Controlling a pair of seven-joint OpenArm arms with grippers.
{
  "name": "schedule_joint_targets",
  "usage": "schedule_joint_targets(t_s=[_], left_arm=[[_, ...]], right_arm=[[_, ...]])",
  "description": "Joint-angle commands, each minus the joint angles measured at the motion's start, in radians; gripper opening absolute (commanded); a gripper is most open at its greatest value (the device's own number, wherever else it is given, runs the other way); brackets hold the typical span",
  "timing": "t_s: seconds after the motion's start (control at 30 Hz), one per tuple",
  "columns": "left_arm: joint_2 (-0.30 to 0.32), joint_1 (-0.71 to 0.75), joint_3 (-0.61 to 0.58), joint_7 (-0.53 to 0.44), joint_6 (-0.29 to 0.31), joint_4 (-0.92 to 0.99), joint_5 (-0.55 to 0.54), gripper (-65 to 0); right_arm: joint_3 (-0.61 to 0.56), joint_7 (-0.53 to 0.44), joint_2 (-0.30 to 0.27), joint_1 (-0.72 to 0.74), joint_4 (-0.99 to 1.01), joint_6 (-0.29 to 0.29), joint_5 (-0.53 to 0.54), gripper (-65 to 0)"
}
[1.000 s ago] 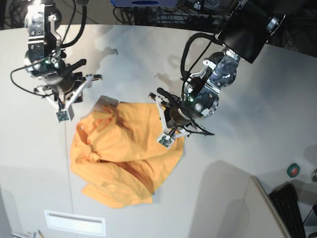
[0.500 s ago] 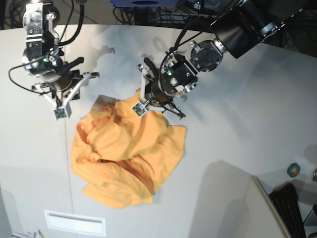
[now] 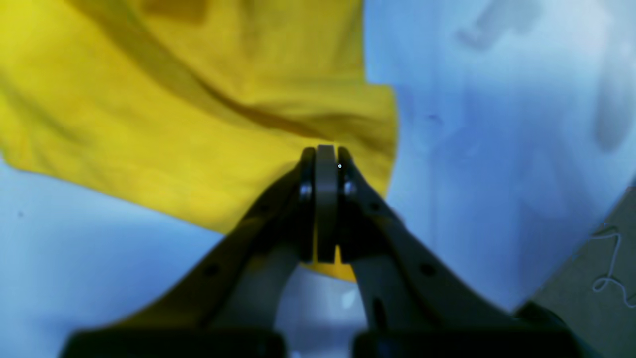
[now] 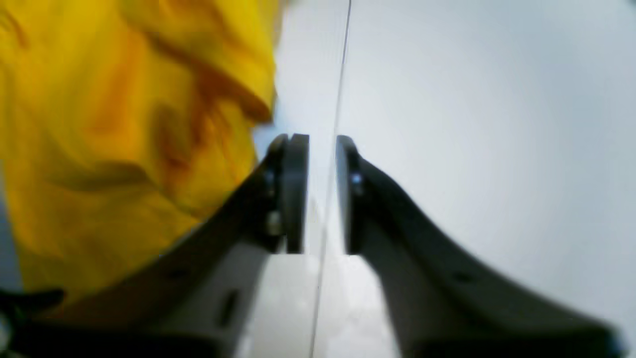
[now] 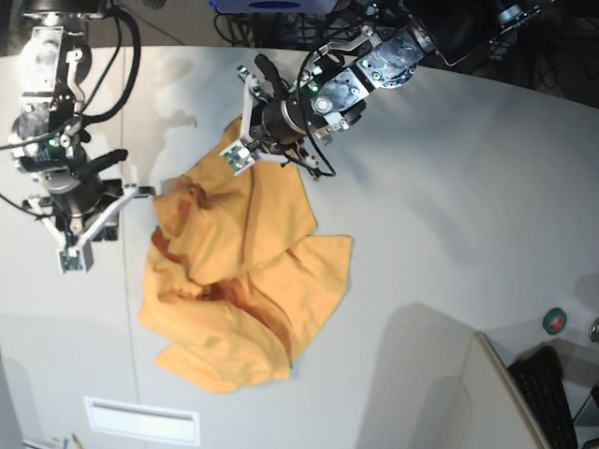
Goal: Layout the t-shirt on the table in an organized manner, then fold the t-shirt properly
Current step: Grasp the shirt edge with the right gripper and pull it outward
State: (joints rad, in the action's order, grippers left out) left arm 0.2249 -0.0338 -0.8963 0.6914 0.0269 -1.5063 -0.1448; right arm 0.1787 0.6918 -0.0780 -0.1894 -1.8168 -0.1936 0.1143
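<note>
Right gripper (image 4: 322,194), at the left of the base view: we see its dark fingers (image 4: 293,194) parted by a narrow gap, nothing between them. The thin dark seam line (image 4: 338,99) of the counter (image 4: 472,124) runs through that gap. The t-shirt (image 4: 114,139) lies just beside the left finger; whether cloth touches it we cannot tell, the picture is blurred.

Middle: the t-shirt (image 5: 234,281) sits crumpled on the white counter (image 5: 449,234), soft orange-yellow cotton in loose folds, one upper corner pulled taut toward the far side. No print shows.

Left gripper (image 3: 325,164), at the upper middle of the base view (image 5: 260,140): fingers (image 3: 348,199) pressed fully together, pinching a fold of the yellow cloth (image 3: 198,124) near its edge. Smooth, matte counter (image 3: 497,149) surface beyond.
</note>
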Motion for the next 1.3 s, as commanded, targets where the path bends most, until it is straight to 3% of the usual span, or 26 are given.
schedule_joint_targets(t_s=[0.0, 0.07, 0.13, 0.27, 0.43, 0.67, 0.97, 1.17, 1.2, 1.27], left_arm=[[0.017, -0.004, 0.024, -0.023, 0.0, -0.066, -0.005, -65.0], [0.04, 0.015, 0.101, -0.023, 0.0, -0.15, -0.006, -65.0], [0.041, 0.035, 0.21, -0.023, 0.003, -0.199, -0.006, -65.0], [-0.014, 0.019, 0.443, -0.023, 0.005, -0.172, -0.006, -65.0], [-0.037, -0.021, 0.536, -0.023, 0.001, -0.046, -0.006, -65.0], [-0.051, -0.031, 0.762, -0.032, 0.003, 0.168, -0.005, -65.0], [-0.048, -0.048, 0.793, -0.031, 0.003, 0.175, 0.0, -65.0], [-0.051, -0.084, 0.782, -0.031, 0.003, 0.187, 0.0, -65.0], [-0.054, -0.099, 0.78, -0.031, 0.003, 0.203, -0.003, -65.0], [-0.068, -0.147, 0.779, -0.031, 0.003, 0.243, -0.003, -65.0]], right_arm=[[0.0, -0.021, -0.006, 0.026, -0.039, -0.004, 0.003, -44.4], [-0.014, -0.019, -0.006, 0.052, -0.048, -0.004, 0.003, -31.4], [-0.044, -0.019, -0.016, 0.083, -0.042, -0.005, 0.002, -25.7], [-0.127, -0.027, -0.047, 0.164, 0.013, -0.005, 0.003, -27.0], [-0.232, -0.021, -0.049, 0.293, 0.121, -0.004, -0.034, -26.9], [-0.56, -0.03, -0.022, 0.413, 0.276, -0.004, -0.407, -26.7], [-0.611, -0.125, 0.117, 0.603, 0.624, 0.003, -0.506, -26.7], [-0.609, -0.2, 0.132, 0.66, 0.802, 0.004, -0.557, -27.5], [-0.603, -0.214, 0.132, 0.66, 0.809, 0.004, -0.565, -28.7], [-0.601, -0.245, 0.126, 0.66, 0.811, 0.004, -0.566, -39.2]])
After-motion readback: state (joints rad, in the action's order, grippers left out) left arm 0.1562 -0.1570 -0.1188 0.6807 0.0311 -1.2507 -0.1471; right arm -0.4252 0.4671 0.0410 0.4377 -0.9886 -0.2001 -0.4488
